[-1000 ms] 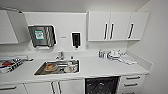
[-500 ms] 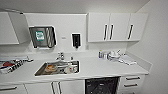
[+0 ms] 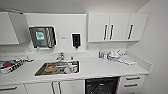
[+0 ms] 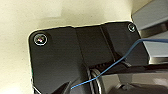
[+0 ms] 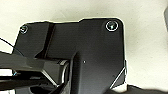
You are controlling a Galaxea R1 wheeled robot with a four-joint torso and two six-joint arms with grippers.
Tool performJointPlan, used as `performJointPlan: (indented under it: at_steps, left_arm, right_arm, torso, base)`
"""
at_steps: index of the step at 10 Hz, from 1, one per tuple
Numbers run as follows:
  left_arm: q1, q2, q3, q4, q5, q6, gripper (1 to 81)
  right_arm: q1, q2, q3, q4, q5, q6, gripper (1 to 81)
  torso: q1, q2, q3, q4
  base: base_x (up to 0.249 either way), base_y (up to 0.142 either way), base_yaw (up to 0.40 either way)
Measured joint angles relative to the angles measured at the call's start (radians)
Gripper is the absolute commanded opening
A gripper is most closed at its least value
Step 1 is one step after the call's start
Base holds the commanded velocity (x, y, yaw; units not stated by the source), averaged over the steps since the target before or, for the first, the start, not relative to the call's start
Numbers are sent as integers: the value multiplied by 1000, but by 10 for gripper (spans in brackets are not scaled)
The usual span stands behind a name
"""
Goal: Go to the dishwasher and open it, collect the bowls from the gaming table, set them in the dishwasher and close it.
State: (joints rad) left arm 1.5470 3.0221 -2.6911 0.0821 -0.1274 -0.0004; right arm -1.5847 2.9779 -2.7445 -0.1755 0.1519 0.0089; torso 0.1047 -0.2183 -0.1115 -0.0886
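The dishwasher [image 3: 101,86] sits under the white counter, right of the sink, and shows as a dark rectangle with faint specks inside. I face the kitchen wall from a short way off. The bowls and the gaming table are out of view. Both wrist views look past the robot's dark plate onto a pale surface.
A white counter [image 3: 100,68] runs across the view, with a steel sink [image 3: 58,68] holding blurred dishes. A dish rack [image 3: 11,65] is at the left and small items [image 3: 112,55] at the back right. White cupboard doors and drawers [image 3: 131,83] flank the dishwasher; wall cabinets [image 3: 112,27] hang above.
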Motion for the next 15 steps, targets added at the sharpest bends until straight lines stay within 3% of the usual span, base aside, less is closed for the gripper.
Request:
performJointPlan:
  at_steps: [7,15]
  left_arm:
    - [0,-3,-1,-1,-1,-1,811]
    - [-3,-8,-14,-8,-5,-3,811]
  right_arm:
    - [0,3,0,0,0,0,811]
    - [3,8,-6,4,1,2,811]
  torso:
    - [0,0,0,0]
    - [-2,0,0,0]
  base:
    - [0,0,15]
    - [0,0,351]
